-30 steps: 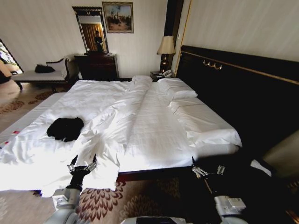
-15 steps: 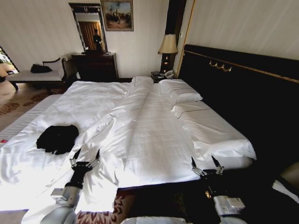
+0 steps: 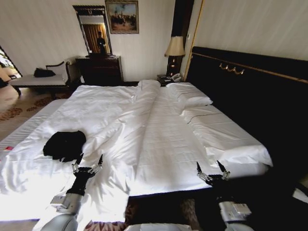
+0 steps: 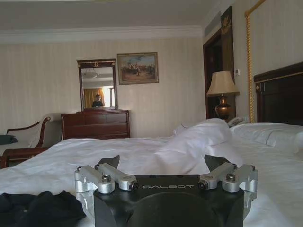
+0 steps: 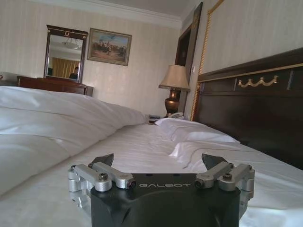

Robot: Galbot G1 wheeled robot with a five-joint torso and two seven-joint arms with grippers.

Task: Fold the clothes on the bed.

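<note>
Left gripper (image 3: 87, 161) fingers wide, just beside black T-shirt (image 3: 64, 145) on bed (image 3: 159, 139); reach slightly left for a hem edge. Right gripper (image 3: 211, 169) wide, idle at near edge.

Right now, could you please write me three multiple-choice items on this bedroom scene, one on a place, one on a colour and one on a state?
1. Where does the T-shirt lie?
A. on the duvet of the bed, just ahead of the left gripper
B. on the pillows by the headboard
C. on the carpet

2. What colour is the T-shirt?
A. white
B. black
C. red

3. How does the T-shirt lie?
A. spread flat
B. folded in a neat square
C. crumpled in a heap

Answers:
1 A: in the head view it rests on the white duvet just beyond the left gripper's open fingers, with the right gripper, also open, far off near the bed's other side.
2 B: it shows dark against the white duvet.
3 C: it is a rumpled mound, with no sleeves or edges laid out.
</note>
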